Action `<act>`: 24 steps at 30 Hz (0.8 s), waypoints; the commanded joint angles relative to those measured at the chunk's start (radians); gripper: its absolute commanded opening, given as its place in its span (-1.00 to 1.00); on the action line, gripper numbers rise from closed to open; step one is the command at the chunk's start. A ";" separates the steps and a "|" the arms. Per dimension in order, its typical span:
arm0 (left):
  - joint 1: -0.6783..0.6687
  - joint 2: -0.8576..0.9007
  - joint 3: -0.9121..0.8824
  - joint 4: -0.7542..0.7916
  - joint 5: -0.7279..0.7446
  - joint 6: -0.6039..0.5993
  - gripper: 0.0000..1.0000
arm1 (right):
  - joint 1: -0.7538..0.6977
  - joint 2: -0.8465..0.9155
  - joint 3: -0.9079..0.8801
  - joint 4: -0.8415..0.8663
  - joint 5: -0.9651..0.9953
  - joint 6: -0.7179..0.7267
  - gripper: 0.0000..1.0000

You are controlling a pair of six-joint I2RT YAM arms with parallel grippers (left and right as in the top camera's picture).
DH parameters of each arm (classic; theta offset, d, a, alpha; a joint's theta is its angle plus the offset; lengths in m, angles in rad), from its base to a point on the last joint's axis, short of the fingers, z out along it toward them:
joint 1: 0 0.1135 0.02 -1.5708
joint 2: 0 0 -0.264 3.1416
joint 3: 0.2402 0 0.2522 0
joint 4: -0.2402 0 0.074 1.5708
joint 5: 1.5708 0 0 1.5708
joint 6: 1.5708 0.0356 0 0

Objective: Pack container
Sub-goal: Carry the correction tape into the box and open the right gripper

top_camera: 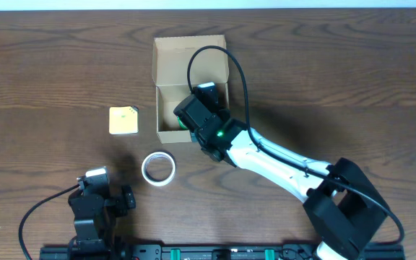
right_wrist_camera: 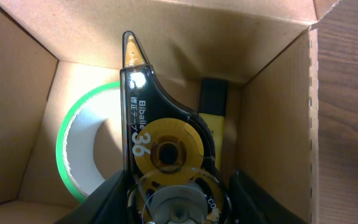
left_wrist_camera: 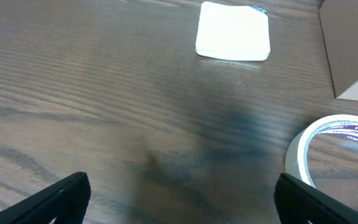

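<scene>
The right gripper (right_wrist_camera: 179, 202) pinches the correction tape (right_wrist_camera: 166, 143), with the container (right_wrist_camera: 278, 124) all around it; a green roll (right_wrist_camera: 79, 155) sits close beside the gripper, so going lower could bump it or snag the wall.

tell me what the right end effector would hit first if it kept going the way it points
Probably bare cardboard inside the box: the correction tape held by the right end effector leads, its tip aimed between the green roll and the yellow item. Floor or far wall is unclear.
</scene>
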 commanded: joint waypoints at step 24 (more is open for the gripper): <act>-0.004 -0.005 -0.018 -0.016 -0.014 0.014 0.91 | 0.000 -0.112 0.027 0.151 0.048 -0.169 0.45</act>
